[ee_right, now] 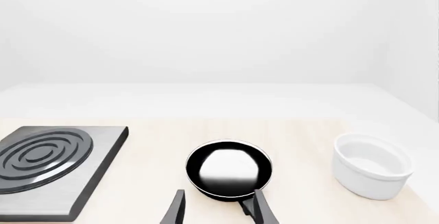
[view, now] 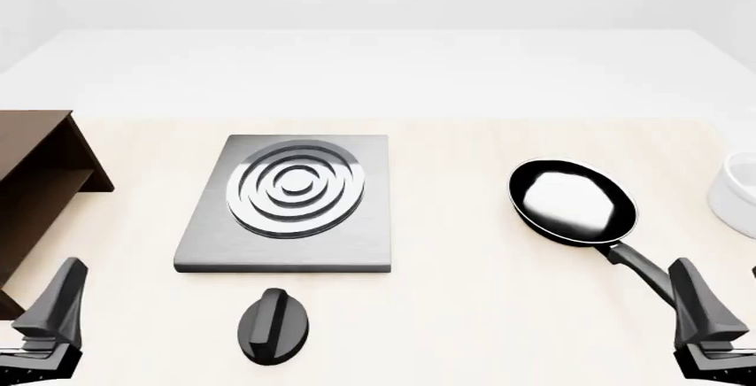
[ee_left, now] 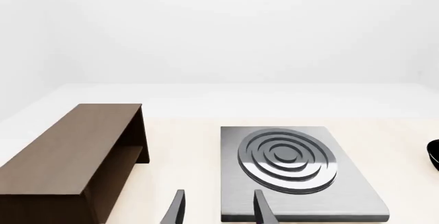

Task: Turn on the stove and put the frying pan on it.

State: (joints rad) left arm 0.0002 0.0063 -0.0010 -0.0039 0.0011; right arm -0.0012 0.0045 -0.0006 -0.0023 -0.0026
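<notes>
Front view: stove (view: 354,235) centre-left on surface, knob (view: 275,326) below it untouched, frying pan (view: 572,201) centre-right; left tool (ee_left: 218,209) and right tool (ee_right: 218,208) open, empty; first step pending: left tool to knob.

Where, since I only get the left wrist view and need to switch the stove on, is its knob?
Observer: The knob lies on the table just on the arms' side of the stove, apart from the slab.
Operator: And the pan's handle?
Observer: The frying pan sits right of the stove, with its handle pointing back toward the right end effector.
Operator: Anything past it?
Observer: A white bowl stands further right, at the front view's edge.
</notes>
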